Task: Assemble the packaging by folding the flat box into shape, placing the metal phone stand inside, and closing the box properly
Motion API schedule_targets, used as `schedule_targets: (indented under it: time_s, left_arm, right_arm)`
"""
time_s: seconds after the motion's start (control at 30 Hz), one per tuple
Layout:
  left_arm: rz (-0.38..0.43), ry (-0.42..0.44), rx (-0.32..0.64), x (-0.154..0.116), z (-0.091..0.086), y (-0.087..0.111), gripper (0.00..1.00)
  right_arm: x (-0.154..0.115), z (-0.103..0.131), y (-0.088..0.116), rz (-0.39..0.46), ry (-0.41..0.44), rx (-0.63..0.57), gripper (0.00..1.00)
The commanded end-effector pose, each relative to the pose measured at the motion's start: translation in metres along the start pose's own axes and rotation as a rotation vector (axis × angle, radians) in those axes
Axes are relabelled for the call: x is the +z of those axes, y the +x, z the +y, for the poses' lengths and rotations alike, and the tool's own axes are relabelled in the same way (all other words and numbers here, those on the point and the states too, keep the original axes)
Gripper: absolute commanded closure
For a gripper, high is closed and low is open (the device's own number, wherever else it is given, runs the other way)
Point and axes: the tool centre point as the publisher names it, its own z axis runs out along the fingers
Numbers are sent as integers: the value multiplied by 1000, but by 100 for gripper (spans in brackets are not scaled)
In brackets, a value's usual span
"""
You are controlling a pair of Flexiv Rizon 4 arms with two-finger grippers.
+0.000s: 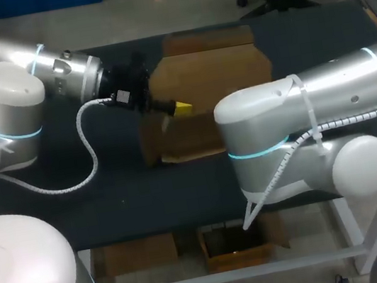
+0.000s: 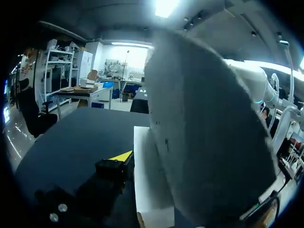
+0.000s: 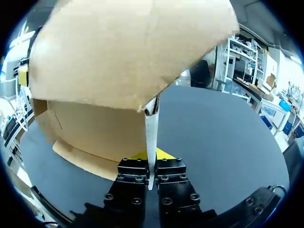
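A brown cardboard box [image 1: 209,91] lies partly unfolded on the middle of the dark table, its flaps spread. My left gripper [image 1: 177,107] is at the box's left side. In the left wrist view one yellow-tipped finger [image 2: 121,156] stands well off to one side, next to a big box panel [image 2: 204,137] that hides the other finger. My right gripper [image 3: 152,159] is shut on the thin edge of a box flap [image 3: 151,128], and the box [image 3: 123,61] rises ahead of it. In the head view my right arm's elbow [image 1: 257,120] hides that gripper.
The black table [image 1: 111,197] has bare cloth left of and in front of the box. My right arm's elbow hangs over the box's front right. The left arm's white cable [image 1: 90,153] loops down over the table's left part.
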Motion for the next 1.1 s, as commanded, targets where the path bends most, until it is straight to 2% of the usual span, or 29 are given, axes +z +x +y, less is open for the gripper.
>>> schedule_targets:
  time_s: [0.03, 0.23, 0.27, 0.47, 0.5, 0.57, 0.63, 0.67, 0.73, 0.8, 0.87, 1.1]
  left_arm:
    - [-21, -45, 23, -2, -14, 9, 0]
    - [-28, -90, 71, -7, -21, 16, 0]
    - [-32, -92, 78, -8, -21, 17, 0]
    - [-53, -103, 119, -16, -19, 23, 0]
    - [-59, -98, 129, -18, -18, 24, 0]
    - [-71, -107, 146, -21, -17, 27, 0]
    - [-80, -104, 168, -25, -15, 29, 0]
    - [-84, -107, 178, -27, -15, 30, 0]
    - [-93, -105, 190, -32, -14, 33, 0]
    - [-105, -114, 199, -37, -13, 34, 0]
    - [-113, -120, 206, -42, -12, 36, 0]
    - [-121, -166, 217, -57, -5, 41, 0]
  right_arm:
    - [-8, 6, -17, 123, 11, 14, 100]
    - [-4, 13, -31, 204, 70, 29, 100]
    - [-3, 14, -33, 240, 78, 36, 100]
    - [4, 21, -41, 333, 137, 42, 100]
    - [4, 22, -42, 369, 143, 44, 100]
    - [6, 25, -43, 381, 158, 37, 100]
    - [6, 28, -44, 450, 166, 43, 100]
    - [6, 30, -46, 446, 175, 38, 100]
    - [7, 33, -47, 516, 192, 36, 100]
    - [9, 37, -50, 528, 221, 27, 100]
    - [9, 40, -51, 590, 233, 27, 100]
    - [13, 47, -56, 670, 300, 25, 100]
